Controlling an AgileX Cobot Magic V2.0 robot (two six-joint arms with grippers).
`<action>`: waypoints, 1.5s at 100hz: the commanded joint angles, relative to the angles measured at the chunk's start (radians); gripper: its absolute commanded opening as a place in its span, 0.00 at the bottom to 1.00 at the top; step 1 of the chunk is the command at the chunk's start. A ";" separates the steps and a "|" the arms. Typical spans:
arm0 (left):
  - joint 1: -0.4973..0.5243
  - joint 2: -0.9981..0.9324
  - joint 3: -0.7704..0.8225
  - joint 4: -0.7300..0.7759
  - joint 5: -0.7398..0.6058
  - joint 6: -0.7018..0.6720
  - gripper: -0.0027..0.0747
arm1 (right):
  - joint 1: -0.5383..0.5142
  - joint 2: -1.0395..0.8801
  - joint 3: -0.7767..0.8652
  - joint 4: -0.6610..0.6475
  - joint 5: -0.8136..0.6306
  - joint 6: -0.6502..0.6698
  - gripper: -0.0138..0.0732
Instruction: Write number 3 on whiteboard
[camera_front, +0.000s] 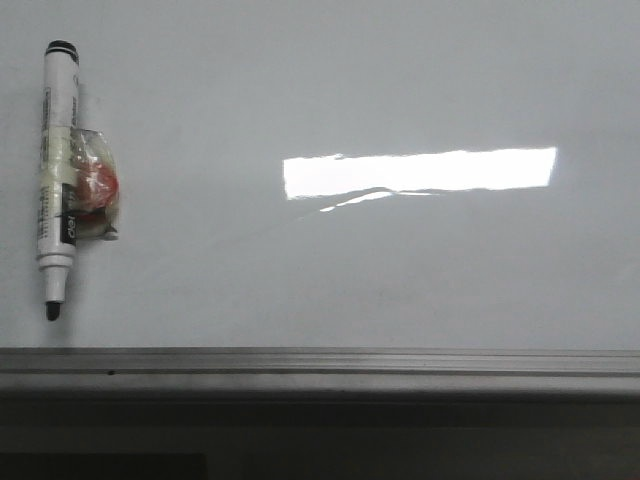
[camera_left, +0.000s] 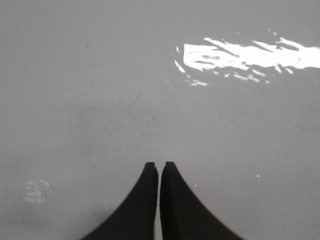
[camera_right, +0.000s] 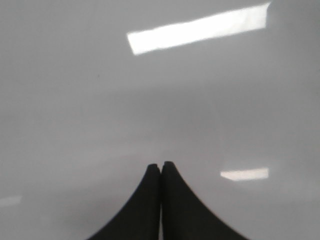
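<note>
Front view is showing the whiteboard lying flat, with a marker resting on its far left part, uncapped, tip pointing toward the near frame strip. No number 3 is showing on the board yet. The left gripper and the right gripper are both hanging over bare board with fingers pressed together, holding nothing. I am judging the step in hand is fetching the marker: the left arm should be opening, then closing around the taped middle of the barrel (some plastic wrap is bundled there). The label printing is too blurred for reading.
</note>
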 joint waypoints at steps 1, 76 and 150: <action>-0.005 0.077 -0.088 -0.013 -0.048 -0.003 0.01 | -0.005 0.088 -0.097 0.013 0.011 -0.004 0.11; -0.274 0.350 -0.079 0.032 -0.433 0.009 0.52 | -0.005 0.177 -0.121 0.013 0.008 -0.004 0.11; -0.829 0.714 -0.079 -0.287 -0.553 -0.005 0.52 | -0.005 0.177 -0.121 0.013 0.001 -0.004 0.11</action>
